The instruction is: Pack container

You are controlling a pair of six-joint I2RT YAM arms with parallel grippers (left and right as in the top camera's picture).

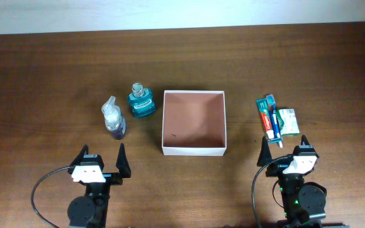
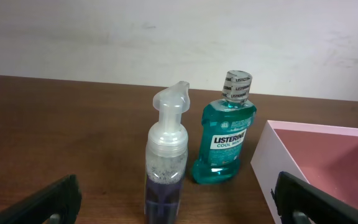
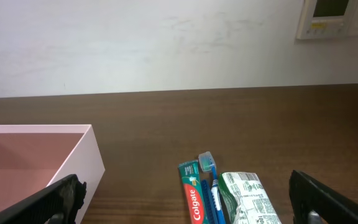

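Left wrist view: a teal mouthwash bottle (image 2: 225,140) is labelled "LISTERINE COOL MINT"; in the right wrist view, a red toothpaste tube (image 3: 193,200) reads "Colgate". Overhead, the container (image 1: 194,151) sits mid-surface (image 1: 43,76), ahead of and between the left tool (image 1: 102,154) and right tool (image 1: 284,147), touching neither. Both tools gape wide, holding nothing.

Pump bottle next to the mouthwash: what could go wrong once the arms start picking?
1. The pump bottle stands upright close beside the mouthwash bottle; the open left gripper could tip one while closing on the other.
2. Toothpaste, toothbrush and a green packet lie flat and bunched; the open right gripper may drag neighbours.
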